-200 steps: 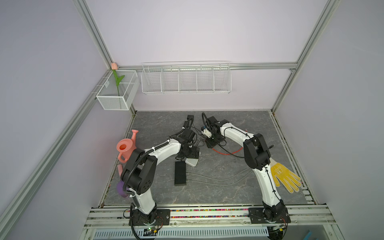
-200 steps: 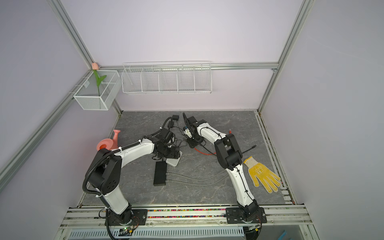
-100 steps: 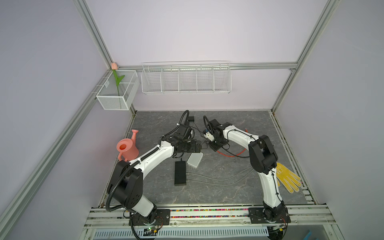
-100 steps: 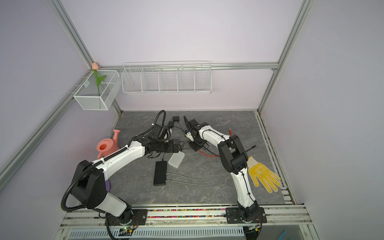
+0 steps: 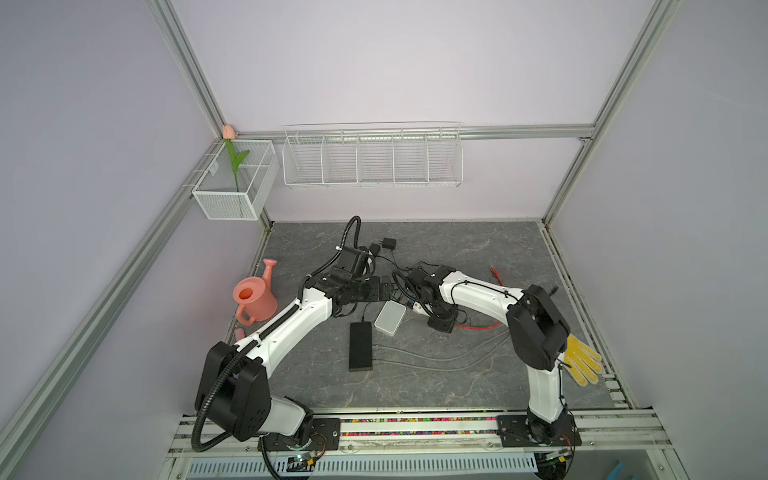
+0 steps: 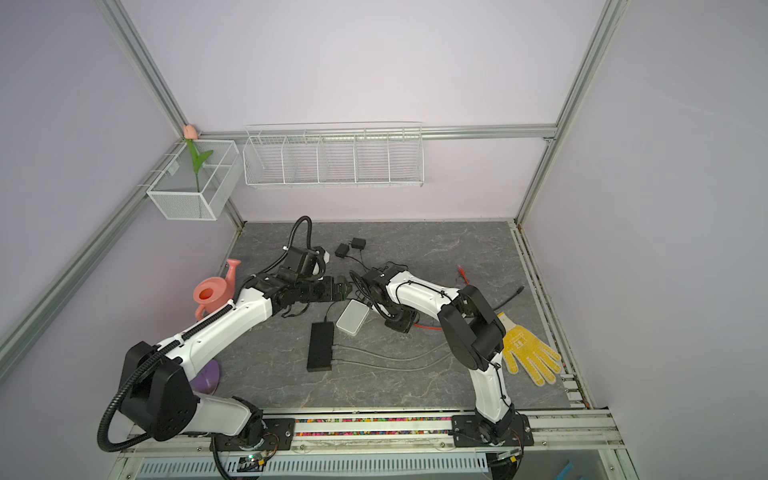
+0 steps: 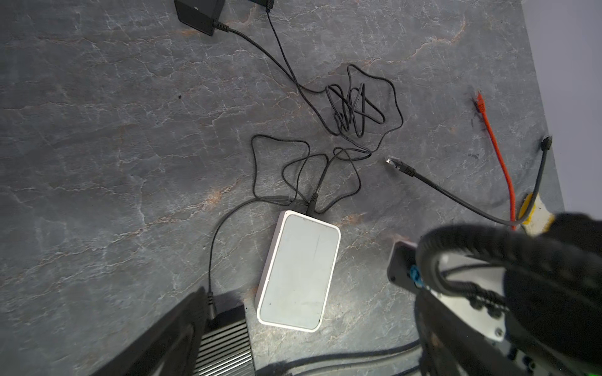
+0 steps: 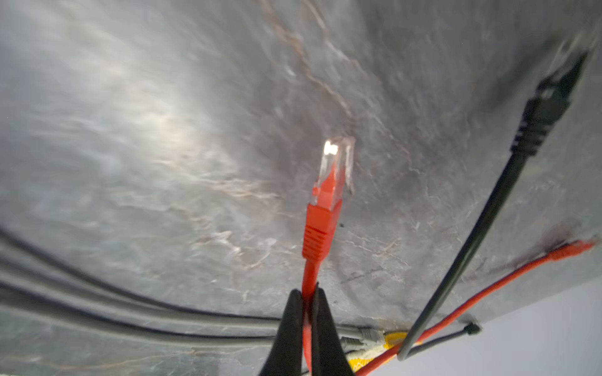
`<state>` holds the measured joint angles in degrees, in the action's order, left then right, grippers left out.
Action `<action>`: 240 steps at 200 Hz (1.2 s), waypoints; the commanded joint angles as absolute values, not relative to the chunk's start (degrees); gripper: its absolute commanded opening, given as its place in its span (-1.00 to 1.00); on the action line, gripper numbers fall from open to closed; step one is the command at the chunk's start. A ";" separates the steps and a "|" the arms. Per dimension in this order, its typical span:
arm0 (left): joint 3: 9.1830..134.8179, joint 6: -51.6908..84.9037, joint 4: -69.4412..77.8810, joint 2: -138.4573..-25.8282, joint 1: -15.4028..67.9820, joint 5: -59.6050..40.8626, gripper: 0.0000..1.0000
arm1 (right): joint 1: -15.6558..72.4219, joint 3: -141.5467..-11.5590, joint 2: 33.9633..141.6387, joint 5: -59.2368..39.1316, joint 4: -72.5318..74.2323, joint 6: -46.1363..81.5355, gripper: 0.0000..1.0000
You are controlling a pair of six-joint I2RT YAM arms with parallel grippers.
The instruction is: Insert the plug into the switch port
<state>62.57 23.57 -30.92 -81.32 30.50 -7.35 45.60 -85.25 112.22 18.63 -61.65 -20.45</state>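
Observation:
My right gripper (image 8: 308,294) is shut on the red cable just behind its red plug (image 8: 325,208), whose clear tip sticks out over the grey table. In both top views this gripper (image 5: 442,322) sits low, just right of the small white switch (image 5: 390,318), apart from it. The switch (image 7: 299,273) lies flat with a thin black lead in one end; its ports do not show. My left gripper (image 7: 303,358) hangs open above the switch with nothing between its fingers (image 7: 182,325). In a top view it (image 6: 343,289) is behind the switch.
A black ribbed box (image 5: 360,345) with grey cables lies left of the switch. A black-plugged cable (image 7: 399,166), the red cable's far end (image 7: 480,104) and tangled black leads (image 7: 355,107) lie about. A yellow glove (image 5: 582,363) is at right, a pink watering can (image 5: 253,299) at left.
The left gripper has lifted off the white switch and pulled back, staying open. The right gripper has come forward and down beside the switch still shut on the red cable.

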 commanded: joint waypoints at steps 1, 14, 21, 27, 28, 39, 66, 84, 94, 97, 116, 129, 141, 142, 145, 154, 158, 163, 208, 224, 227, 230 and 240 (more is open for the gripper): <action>61.97 23.90 -31.99 -78.92 30.11 -6.61 0.95 | 44.38 -83.02 102.67 15.68 -51.22 -28.21 -0.86; 61.54 23.91 -31.96 -77.95 30.08 -6.78 0.95 | 43.79 -83.14 101.40 14.30 -49.63 -28.82 -0.85; 61.16 24.03 -31.67 -77.42 30.01 -6.95 0.96 | 43.52 -83.02 101.26 13.37 -49.42 -28.83 -0.85; 60.80 24.21 -31.27 -76.74 30.06 -7.14 0.96 | 43.51 -82.37 101.30 13.09 -49.20 -28.95 -0.85; 60.72 24.23 -31.24 -76.65 30.06 -7.17 0.96 | 43.51 -82.23 101.32 13.05 -49.08 -29.02 -0.85; 59.93 24.26 -30.27 -75.71 30.01 -7.50 0.96 | 43.21 -80.14 101.43 13.63 -47.68 -29.43 -0.87; 57.15 24.09 -26.67 -73.88 30.05 -10.97 0.96 | 41.88 -74.91 98.20 4.48 -45.54 -30.22 -0.87; 55.48 24.32 -24.71 -73.09 29.99 -13.46 0.96 | 42.11 -69.33 92.20 1.54 -39.36 -32.40 -0.87; 54.84 24.72 -24.06 -72.70 30.05 -14.22 0.96 | 42.07 -65.89 89.05 3.16 -35.44 -34.01 -0.87; 54.66 24.93 -23.88 -72.57 30.02 -14.46 0.96 | 42.03 -65.03 88.31 3.80 -34.40 -34.54 -0.87; 53.42 25.49 -21.66 -71.74 30.04 -16.85 0.95 | 42.26 -62.65 85.98 2.19 -35.07 -36.69 -0.87; 52.38 25.62 -19.96 -71.29 30.01 -17.71 0.95 | 42.11 -62.27 84.55 -4.22 -36.90 -36.42 -0.84; 51.97 26.01 -19.06 -71.02 30.06 -17.71 0.95 | 41.71 -61.27 82.83 -8.27 -36.05 -35.76 -0.43; 51.96 26.01 -19.07 -71.06 30.06 -17.78 0.95 | 41.73 -61.27 82.77 -8.31 -36.00 -35.64 -0.39; 51.94 26.09 -19.07 -71.03 30.06 -17.76 0.95 | 41.63 -61.30 82.56 -8.34 -35.69 -35.13 -0.33; 52.07 26.32 -19.30 -70.99 29.98 -17.75 0.95 | 40.52 -62.33 82.33 -8.03 -35.46 -33.42 -0.20; 52.12 26.36 -19.45 -70.93 29.91 -17.68 0.95 | 39.66 -62.94 82.43 -7.54 -35.33 -32.20 -0.10; 52.12 26.33 -19.69 -70.76 29.88 -17.67 0.95 | 38.26 -63.94 82.68 -6.57 -35.17 -30.02 0.09; 50.47 25.95 -19.58 -68.88 29.62 -15.93 0.95 | 24.53 -75.27 93.02 8.64 -41.04 -10.99 0.45; 50.30 26.00 -19.73 -68.82 29.62 -15.96 0.95 | 21.06 -77.39 97.99 8.99 -42.47 -6.59 0.45; 50.28 25.96 -19.88 -68.87 29.62 -15.92 0.95 | 20.56 -77.72 98.84 8.40 -42.72 -5.92 0.45; 50.27 25.88 -20.01 -68.86 29.66 -15.87 0.95 | 20.16 -78.06 99.60 7.72 -42.98 -5.49 0.44; 50.40 25.62 -20.58 -68.78 29.62 -15.62 0.95 | 19.31 -78.62 101.51 5.15 -43.33 -4.28 0.44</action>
<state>51.09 25.47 -20.45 -69.71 29.93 -16.34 21.34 -77.58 96.31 6.33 -38.28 -12.84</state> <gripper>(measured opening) 0.978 0.722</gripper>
